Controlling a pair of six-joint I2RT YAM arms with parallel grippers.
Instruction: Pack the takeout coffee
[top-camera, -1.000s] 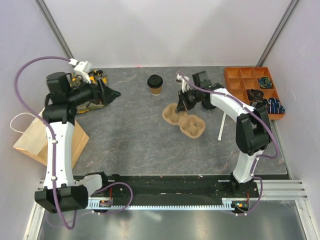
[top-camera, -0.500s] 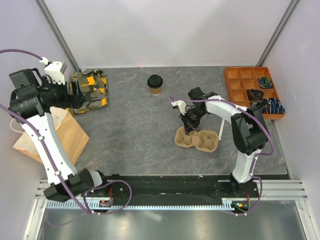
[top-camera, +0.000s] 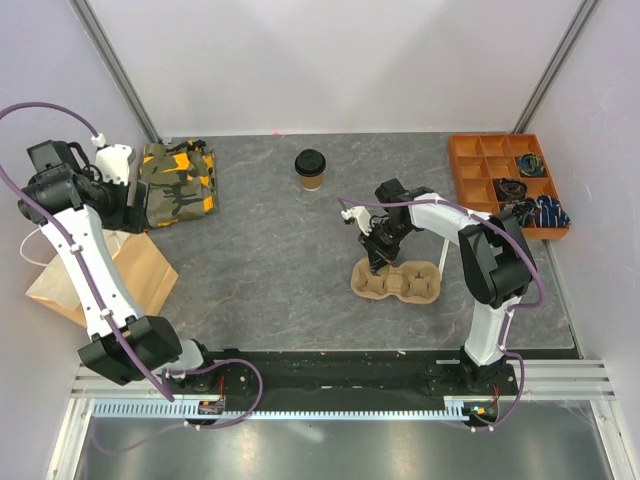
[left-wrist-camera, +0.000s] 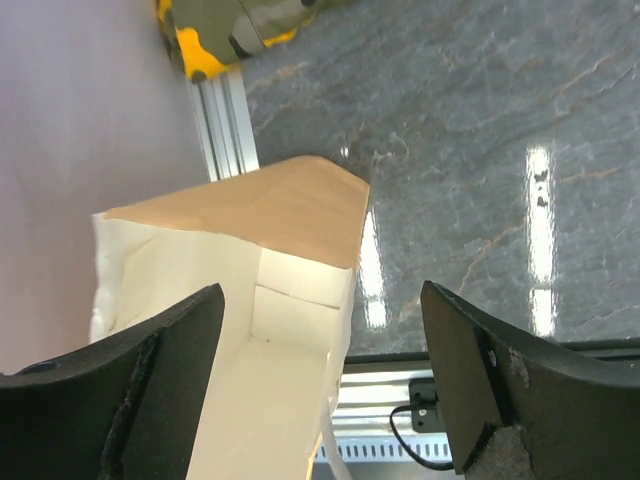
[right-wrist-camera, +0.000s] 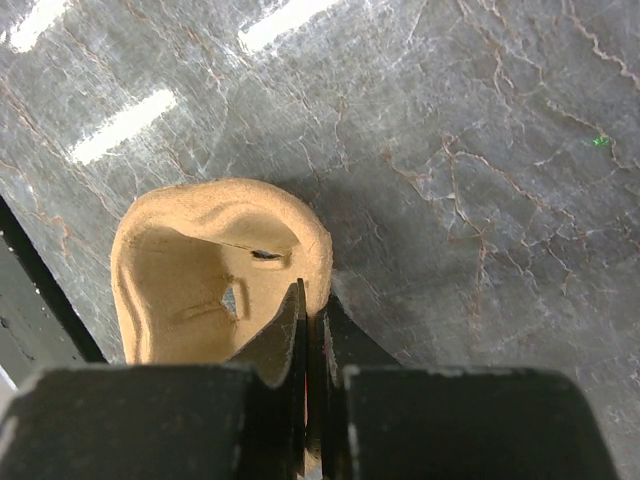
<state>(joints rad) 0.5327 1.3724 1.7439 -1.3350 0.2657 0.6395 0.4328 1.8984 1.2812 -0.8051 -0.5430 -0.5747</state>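
Nearest to me on my left, a large open brown paper bag with white handles (top-camera: 72, 283) stands upright on the grey stone-patterned desk (top-camera: 260, 270). My left hand (left-wrist-camera: 320, 315) hovers above it with its fingers spread wide, holding nothing. From the wrist view I see the bag's tan outside and a paler inner face, and its mouth stands open. Toward the right of the desk, my right hand (right-wrist-camera: 312, 305) is pinched together on the rim of a tan moulded-pulp two-cup carrier (top-camera: 400, 282), which sits flat on the desk with both of its wells empty. Further back, near the middle of the far edge, stands the takeout coffee (top-camera: 311, 170), a small tan paper cup with its round black plastic lid on. It is upright, alone, and well apart from both hands, the carrier and the bag. At the far left lies a camouflage-and-yellow bundle (top-camera: 180, 185), and at the far right an orange compartment tray (top-camera: 480, 165) holds small odds and ends. I judge the packing barely begun: the cup is not yet in the carrier, and nothing is in the bag.
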